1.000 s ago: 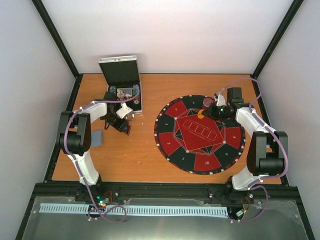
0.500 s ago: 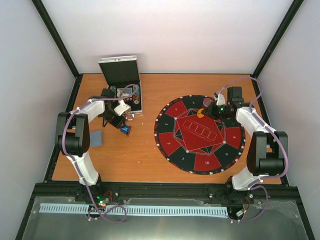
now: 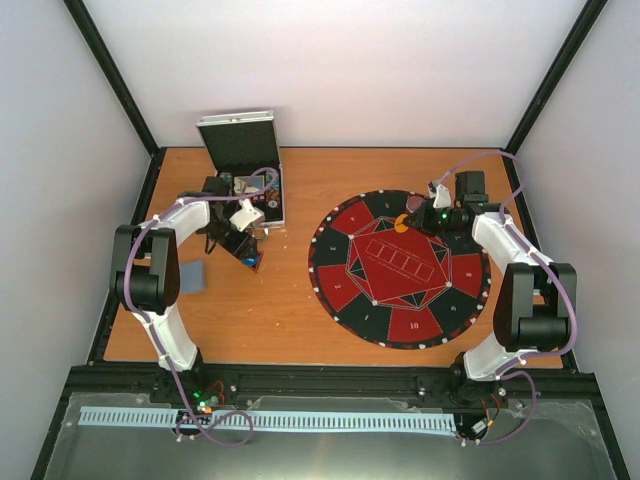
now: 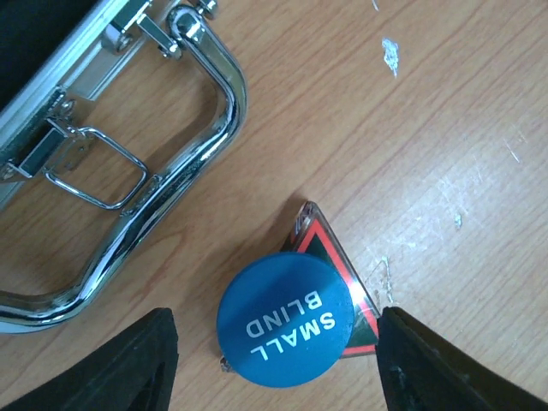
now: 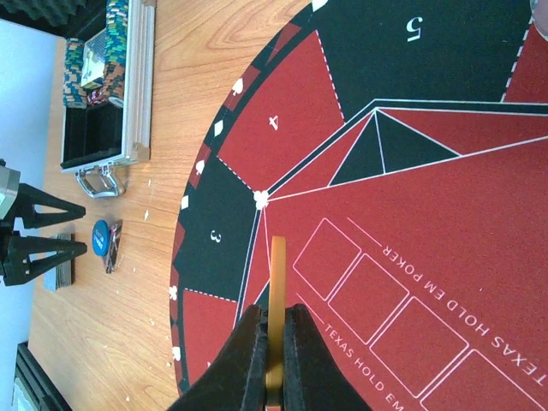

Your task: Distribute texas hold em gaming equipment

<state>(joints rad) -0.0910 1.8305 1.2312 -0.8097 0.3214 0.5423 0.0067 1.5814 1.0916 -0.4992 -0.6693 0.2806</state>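
Note:
The blue marker disc (image 4: 287, 318), printed SMALL BLIND, lies flat on the wooden table, partly over a small red-and-black triangular piece (image 4: 347, 267). My left gripper (image 4: 276, 342) is open, one finger on each side of the disc, not touching it; in the top view it (image 3: 247, 252) is just in front of the case. My right gripper (image 5: 274, 321) is shut on the orange marker disc (image 5: 276, 274), held edge-on above the round poker mat (image 5: 394, 163); in the top view it (image 3: 415, 220) is over the mat's far edge. Poker chips (image 5: 94, 60) sit in the case.
The open aluminium case (image 3: 250, 180) stands at the back left, its chrome handle (image 4: 197, 163) close to the blue disc. A stack of grey-blue cards (image 3: 193, 276) lies inside the bend of my left arm. The red-and-black mat (image 3: 400, 300) covers the right half of the table.
My left gripper opened wider and rose slightly, uncovering the blue disc, which lies on the table between its open fingers. My right gripper shifted slightly with the orange disc.

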